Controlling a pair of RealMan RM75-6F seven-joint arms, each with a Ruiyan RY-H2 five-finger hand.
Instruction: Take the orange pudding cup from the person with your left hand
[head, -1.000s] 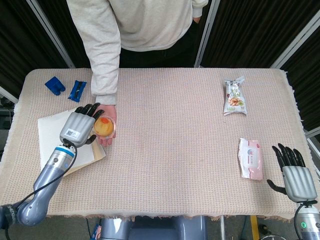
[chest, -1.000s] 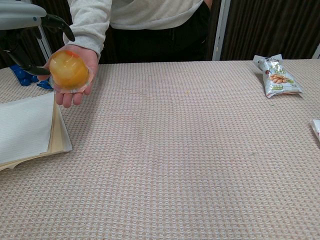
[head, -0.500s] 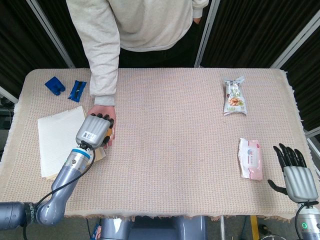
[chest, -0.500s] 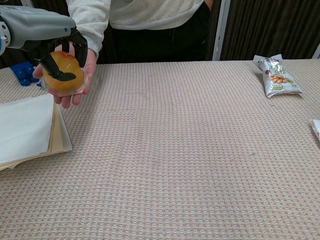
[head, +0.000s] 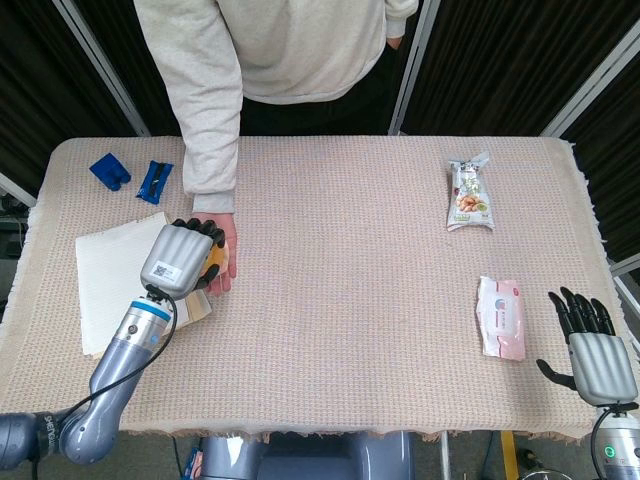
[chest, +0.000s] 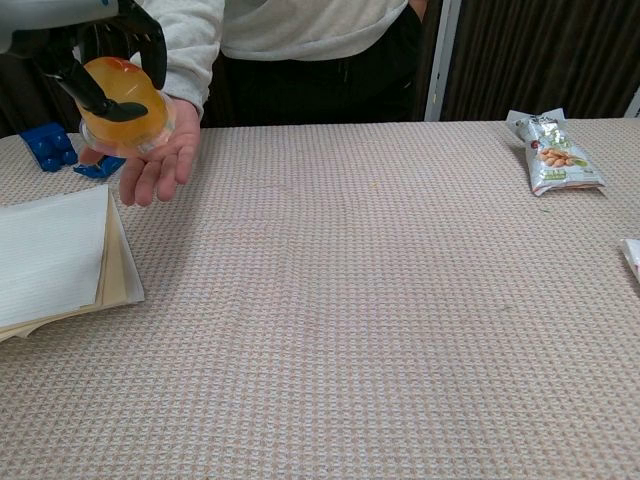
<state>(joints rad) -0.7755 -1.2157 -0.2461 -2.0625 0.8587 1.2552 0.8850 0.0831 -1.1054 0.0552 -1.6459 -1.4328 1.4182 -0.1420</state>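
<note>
The orange pudding cup (chest: 125, 100) is a clear cup of orange jelly. My left hand (chest: 95, 60) grips it from above, fingers wrapped round it, just over the person's open palm (chest: 160, 165). In the head view my left hand (head: 178, 258) covers the cup, with only an orange sliver (head: 212, 269) showing beside the person's fingers (head: 226, 262). My right hand (head: 590, 345) is held above the table's near right corner, fingers spread and holding nothing.
A stack of white paper (head: 115, 275) lies under my left forearm. A blue block and a blue wrapped packet sit at the far left. A snack bag (head: 470, 195) lies far right, and a pink wipes pack (head: 502, 317) sits near my right hand.
My left hand closed on the cup and has lifted it slightly off the person's palm. The person's hand has dropped a little and flattened. My right hand has not moved.
</note>
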